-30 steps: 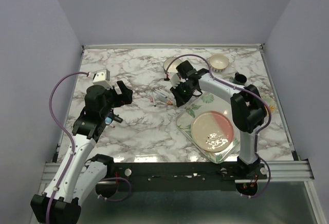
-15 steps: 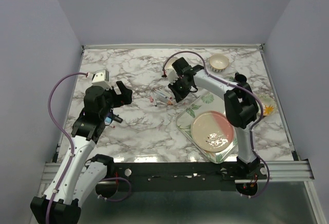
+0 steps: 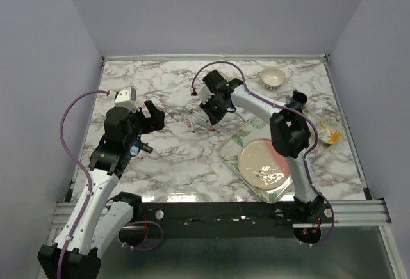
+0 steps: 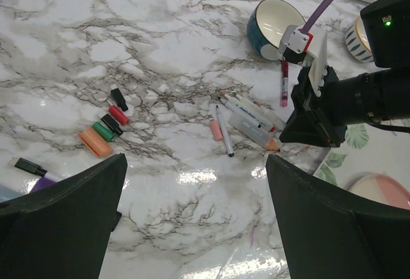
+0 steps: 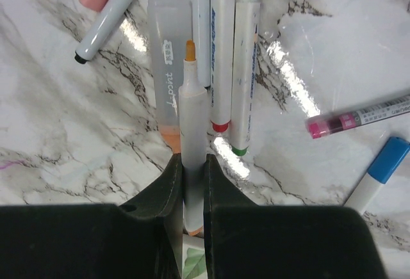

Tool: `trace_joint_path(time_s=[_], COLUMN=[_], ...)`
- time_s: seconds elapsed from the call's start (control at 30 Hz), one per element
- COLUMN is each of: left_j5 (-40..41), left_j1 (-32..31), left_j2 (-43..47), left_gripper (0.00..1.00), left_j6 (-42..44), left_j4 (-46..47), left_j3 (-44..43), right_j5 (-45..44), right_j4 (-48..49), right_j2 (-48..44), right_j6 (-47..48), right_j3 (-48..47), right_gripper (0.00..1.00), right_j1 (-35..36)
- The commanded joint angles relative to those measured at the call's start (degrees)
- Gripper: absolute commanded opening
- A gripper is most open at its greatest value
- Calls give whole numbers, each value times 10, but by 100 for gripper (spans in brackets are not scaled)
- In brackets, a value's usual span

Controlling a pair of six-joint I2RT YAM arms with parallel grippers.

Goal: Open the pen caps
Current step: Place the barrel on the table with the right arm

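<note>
Right pincer (image 5: 191, 170), grasping an orange-tipped pen (image 5: 192, 100), has shifted left toward frame centre; left pincer (image 3: 152, 116) remains released, unmoved.

A robot lab cell: plain walls (image 3: 38, 36) box in a marble-patterned table (image 3: 160, 164) with an aluminium rail (image 3: 359, 212).

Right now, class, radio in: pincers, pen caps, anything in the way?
Left pincer open, empty. Right pincer shut on orange-tipped pen, cap off. Loose caps lie left. Other pens crowd close.
</note>
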State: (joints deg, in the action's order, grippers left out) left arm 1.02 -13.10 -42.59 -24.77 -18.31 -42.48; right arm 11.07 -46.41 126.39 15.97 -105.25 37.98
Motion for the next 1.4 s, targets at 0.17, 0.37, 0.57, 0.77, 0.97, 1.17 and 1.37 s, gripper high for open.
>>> trace_joint_path(time_s=[0.17,0.37,0.57,0.77,0.97,1.17,1.37], left_j5=[-4,-5,-8,-8,-9,-32,-61], left_j1=[4,5,6,7,7,9,11], left_j2=[6,5,4,1,0,-14,-36], left_gripper=[99,99,99,99,99,99,99], left_j6=[9,9,9,10,10,11,13], left_j4=[1,2,3,3,3,6,8], left_j3=[3,3,4,4,4,4,5], right_j5=[-27,-23,-16,-11,-11,6,61], right_j4=[-39,-46,-47,-48,-53,-45,-42], right_j2=[54,67,65,62,44,-15,-123], right_j6=[12,13,15,18,19,27,66], right_j3=[-78,-88,-85,-83,-81,-44,38], right_gripper=[19,23,27,32,33,34,34], right_j1=[9,11,12,13,13,13,13])
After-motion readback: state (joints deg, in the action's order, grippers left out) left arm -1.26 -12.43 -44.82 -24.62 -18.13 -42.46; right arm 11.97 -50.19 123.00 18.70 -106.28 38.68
